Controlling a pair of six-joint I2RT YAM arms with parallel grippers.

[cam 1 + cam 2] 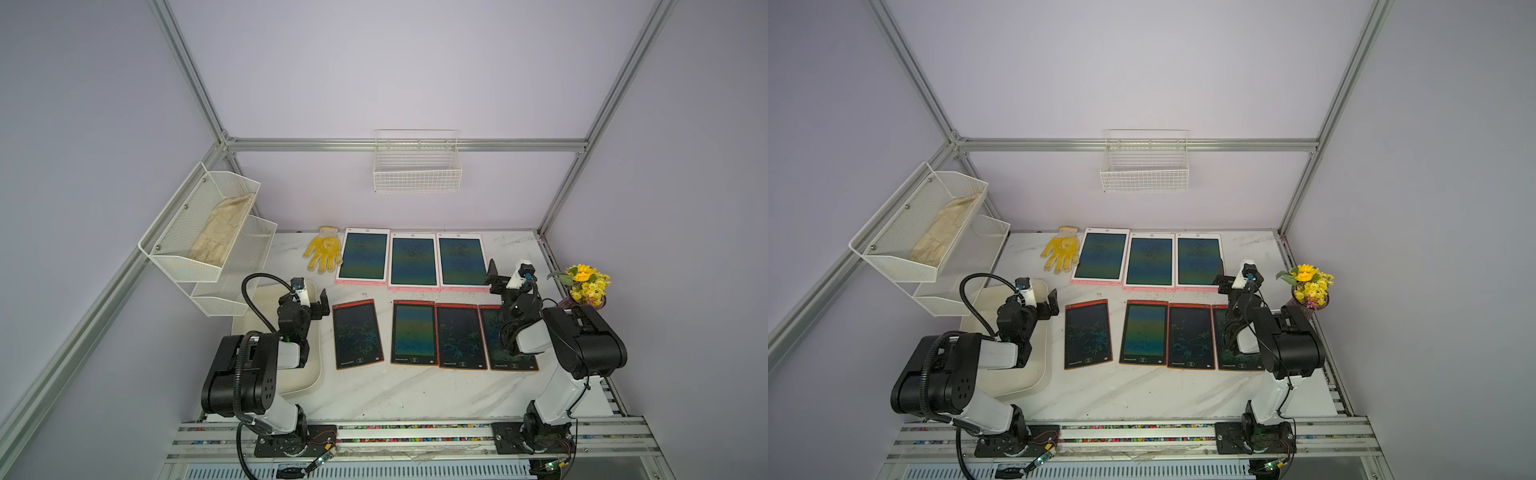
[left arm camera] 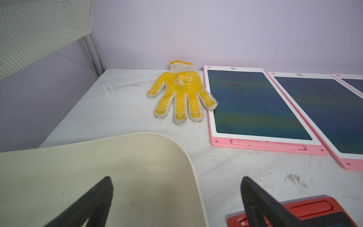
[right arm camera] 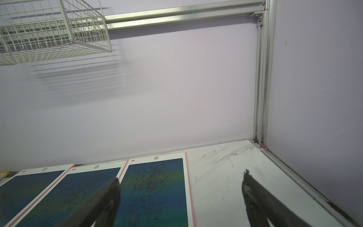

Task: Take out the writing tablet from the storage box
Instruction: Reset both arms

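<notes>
Spread wide and empty: the left hand [image 2: 176, 179], poised over a corner of the storage box [image 2: 117, 155], one finger [image 2: 98, 196] above the box floor, the other outside the rim. Spread and empty too: the right hand [image 3: 180, 176], well away from the box, over the pink tablet [image 1: 462, 261] farthest from it.

No tablet visible inside the box: bare cream floor in the left wrist view, the remainder hidden under the left arm [image 1: 249, 365]. Probably emptied; hidden part uncertain. Seven tablets flat on the tabletop [image 1: 415, 395] outside the box: a red tablet [image 1: 357, 334] just beside the box, three more red beyond it, three pink in a row farther from the box.

Likely thin, stiff and light, with a slick screen easily marked. Best pinched by the plastic frame along a long edge, after tipping one side up against the box wall for finger room.

A mesh shelf [image 1: 187, 270] up beside the box, a pale cloth [image 1: 222, 230] in its upper tier; a wire basket [image 1: 417, 174] on the wall well apart from the box, nothing seen inside.
</notes>
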